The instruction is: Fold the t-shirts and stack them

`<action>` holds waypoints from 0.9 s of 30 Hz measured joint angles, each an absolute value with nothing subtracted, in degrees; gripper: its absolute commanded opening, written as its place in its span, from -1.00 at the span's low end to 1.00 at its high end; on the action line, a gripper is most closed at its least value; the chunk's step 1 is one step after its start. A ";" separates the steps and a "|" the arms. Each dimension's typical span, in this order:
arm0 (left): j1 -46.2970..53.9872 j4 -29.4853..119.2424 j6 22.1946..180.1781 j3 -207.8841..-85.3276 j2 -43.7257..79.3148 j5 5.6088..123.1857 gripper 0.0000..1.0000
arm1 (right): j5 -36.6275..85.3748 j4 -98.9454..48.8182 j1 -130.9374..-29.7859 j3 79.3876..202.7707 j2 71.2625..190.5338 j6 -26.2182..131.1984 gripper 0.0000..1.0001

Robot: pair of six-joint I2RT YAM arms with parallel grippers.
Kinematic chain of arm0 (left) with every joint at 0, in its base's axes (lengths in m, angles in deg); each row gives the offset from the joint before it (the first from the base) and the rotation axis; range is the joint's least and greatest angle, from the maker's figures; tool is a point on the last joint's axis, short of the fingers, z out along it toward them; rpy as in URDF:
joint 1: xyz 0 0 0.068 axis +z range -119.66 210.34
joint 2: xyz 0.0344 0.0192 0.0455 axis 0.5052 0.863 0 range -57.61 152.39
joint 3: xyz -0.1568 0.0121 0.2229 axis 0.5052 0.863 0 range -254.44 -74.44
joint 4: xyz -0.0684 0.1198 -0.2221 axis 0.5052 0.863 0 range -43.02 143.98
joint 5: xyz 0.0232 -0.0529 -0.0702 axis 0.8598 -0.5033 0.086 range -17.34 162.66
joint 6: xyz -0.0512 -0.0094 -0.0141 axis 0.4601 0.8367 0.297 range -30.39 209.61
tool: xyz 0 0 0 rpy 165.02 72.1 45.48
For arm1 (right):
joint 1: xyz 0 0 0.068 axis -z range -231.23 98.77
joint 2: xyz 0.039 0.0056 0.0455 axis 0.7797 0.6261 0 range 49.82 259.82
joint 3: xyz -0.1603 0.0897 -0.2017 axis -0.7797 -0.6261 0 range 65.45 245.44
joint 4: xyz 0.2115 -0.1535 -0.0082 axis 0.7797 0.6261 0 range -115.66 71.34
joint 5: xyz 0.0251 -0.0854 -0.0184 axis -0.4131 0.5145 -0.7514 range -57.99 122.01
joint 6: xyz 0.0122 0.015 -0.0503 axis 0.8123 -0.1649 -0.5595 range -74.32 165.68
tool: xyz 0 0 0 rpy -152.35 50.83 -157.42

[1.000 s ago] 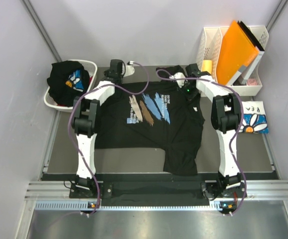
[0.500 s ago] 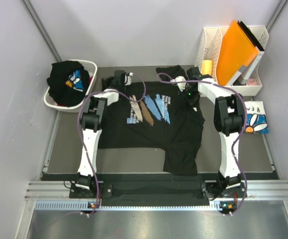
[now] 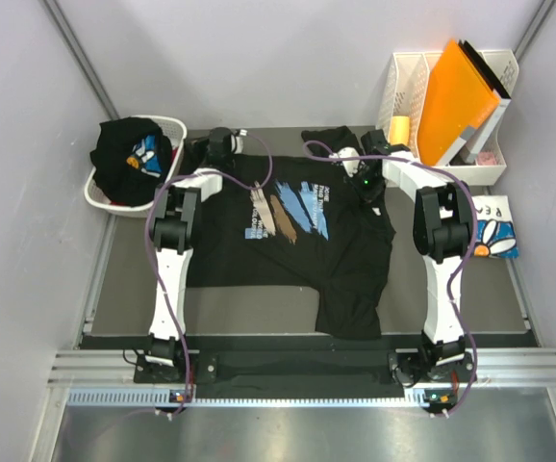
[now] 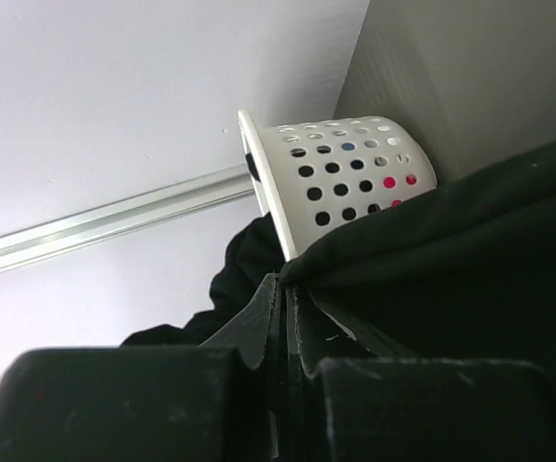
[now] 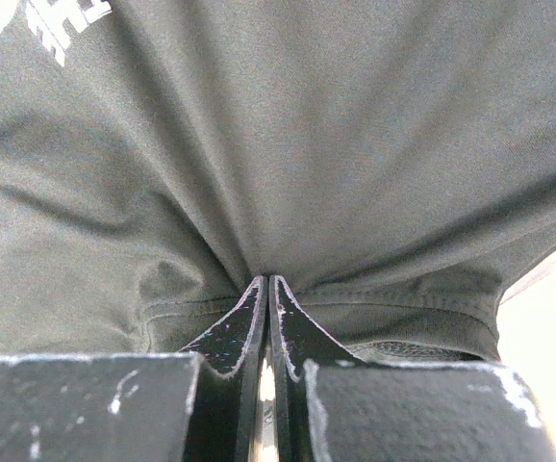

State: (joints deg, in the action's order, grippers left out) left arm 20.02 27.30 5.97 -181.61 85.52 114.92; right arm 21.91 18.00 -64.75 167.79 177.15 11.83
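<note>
— How are the arms posed?
— Both are stretched far out over the table (image 3: pixel 124 279). The left gripper (image 3: pixel 222 144) is held up above the table at the far left corner of the black tee (image 3: pixel 288 260). The right gripper (image 3: pixel 369 191) is bent down onto its far right shoulder.
— And the jaws?
— Each pair is pressed together with black cloth pinched between: a fold on the left, a stitched hem on the right.
— Where is the tee laid?
— It is spread print up across the middle of the table, with one part reaching nearer, right of centre.
— And the surroundings?
— A white basket (image 3: pixel 105 202) holding a second black tee (image 3: pixel 124 154) is set at the far left, near the left gripper. A folded white tee (image 3: pixel 490 231) is laid at the right edge. An orange folder (image 3: pixel 461 87) is kept in a white rack (image 3: pixel 403 87) in the far right corner. Pale walls (image 3: pixel 288 58) are seen on three sides.
</note>
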 measured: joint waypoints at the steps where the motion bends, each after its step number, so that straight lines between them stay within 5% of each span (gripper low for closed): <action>1: 20.28 27.45 5.99 -181.66 85.52 114.59 -1.00 | 21.88 18.00 -64.75 167.79 177.15 11.83 -1.00; 3: 20.59 28.09 6.15 -182.09 85.72 114.50 -0.99 | 21.86 18.02 -64.75 167.79 177.15 11.83 -1.00; 5: 20.83 28.46 6.43 -182.57 86.39 114.50 -0.73 | 21.84 18.02 -64.75 167.79 177.15 11.83 -1.00; 6: 20.94 28.61 6.26 -182.57 86.72 114.59 -0.30 | 21.84 18.02 -64.75 167.79 177.15 11.83 -0.99; 9: 21.09 28.61 5.95 -182.88 87.55 114.79 0.24 | 21.80 17.98 -64.75 167.70 177.06 11.83 -0.93; 10: 21.22 28.44 5.86 -182.88 87.88 115.14 0.55 | 21.77 17.80 -64.73 167.40 176.93 11.83 -0.92; 13: 21.90 27.56 5.27 -182.90 88.78 116.10 0.68 | 21.53 17.72 -64.75 166.96 176.62 11.85 -0.87; 27: 20.21 20.09 9.88 -177.50 81.67 115.51 0.66 | 20.31 17.21 -65.04 165.91 175.20 12.14 -0.82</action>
State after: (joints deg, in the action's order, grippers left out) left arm 20.21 20.09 9.88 -177.50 81.67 115.51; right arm 20.31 17.21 -65.04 165.91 175.20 12.14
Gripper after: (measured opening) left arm 0.834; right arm 0.091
